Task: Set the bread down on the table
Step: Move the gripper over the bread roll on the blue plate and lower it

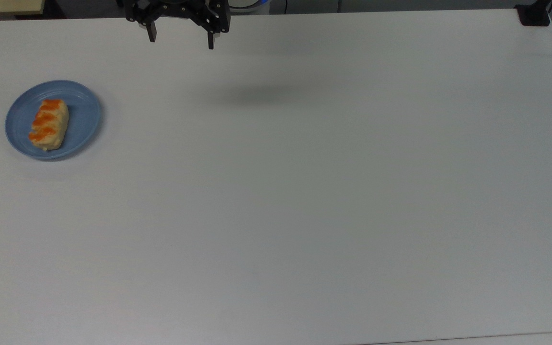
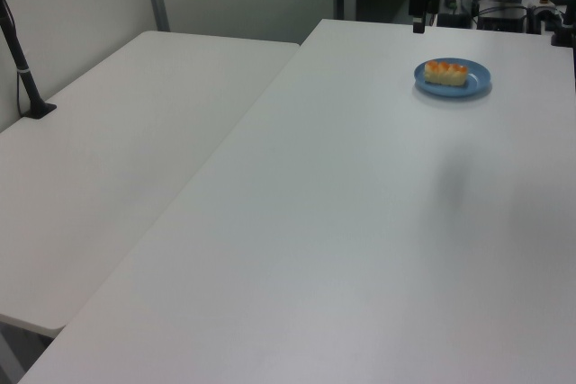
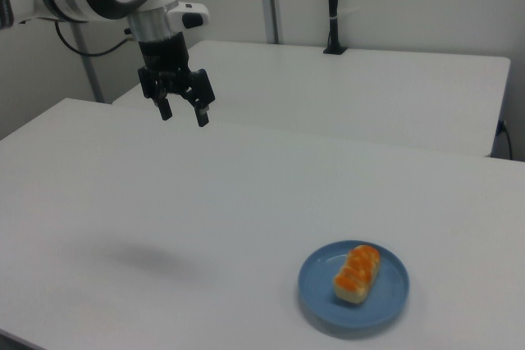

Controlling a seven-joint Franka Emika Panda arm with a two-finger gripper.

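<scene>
While the bread (image 1: 49, 124) lies on the blue plate (image 1: 84, 120) at the tabletop's (image 1: 304, 215) nine o'clock, the empty hand (image 1: 180, 40) hangs spread at twelve; nothing is done.

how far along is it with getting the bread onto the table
Nothing looks done: the bread lies on the blue plate. In hand: nothing, the gripper hangs open above the table, away from the plate. Left: reach, grasp, lift and set it on the table.

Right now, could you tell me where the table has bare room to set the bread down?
Nearly all of the table is bare. The blue plate holding the bread sits near the top view's left edge; the open gripper hangs over the far edge.
</scene>
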